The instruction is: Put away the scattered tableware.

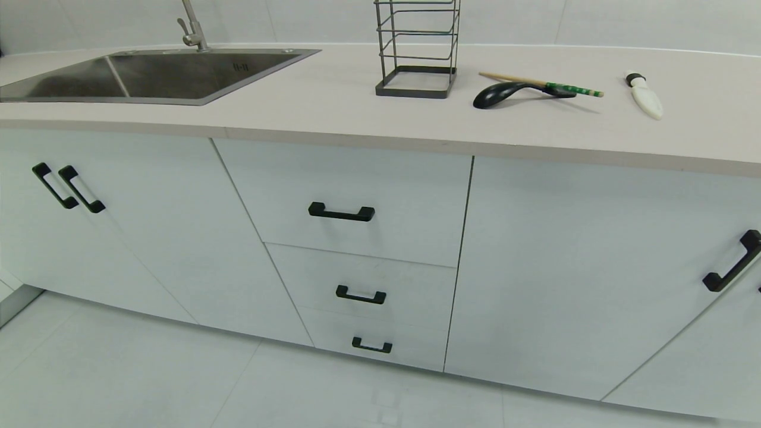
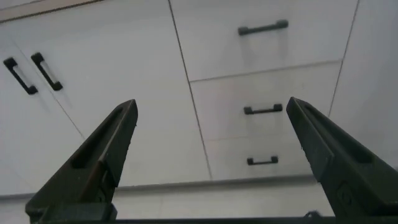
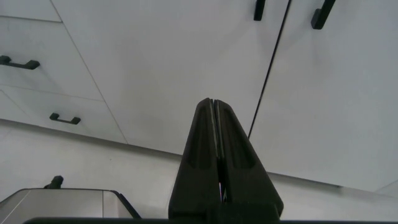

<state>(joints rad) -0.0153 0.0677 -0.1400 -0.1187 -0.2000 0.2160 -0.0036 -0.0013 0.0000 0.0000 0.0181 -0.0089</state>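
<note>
centrally, a black wire rack point(image 1: 416, 90) stands on the counter point(image 1: 297, 110); beside it, wooden chopsticks point(image 1: 538, 83) cross a glossy black spoon point(image 1: 498, 94). left gripper point(image 2: 211, 104) spread; right gripper point(image 3: 214, 104) pressed together.

Straight ahead of my left end effector point(image 2: 211, 102), three white drawers point(image 2: 249, 87) stack up, each with a black handle point(image 2: 263, 27). Two cabinet doors point(image 2: 112, 62) stand beside them. Beyond my right end effector point(image 3: 212, 101), another white door point(image 3: 155, 62) faces me.
</note>
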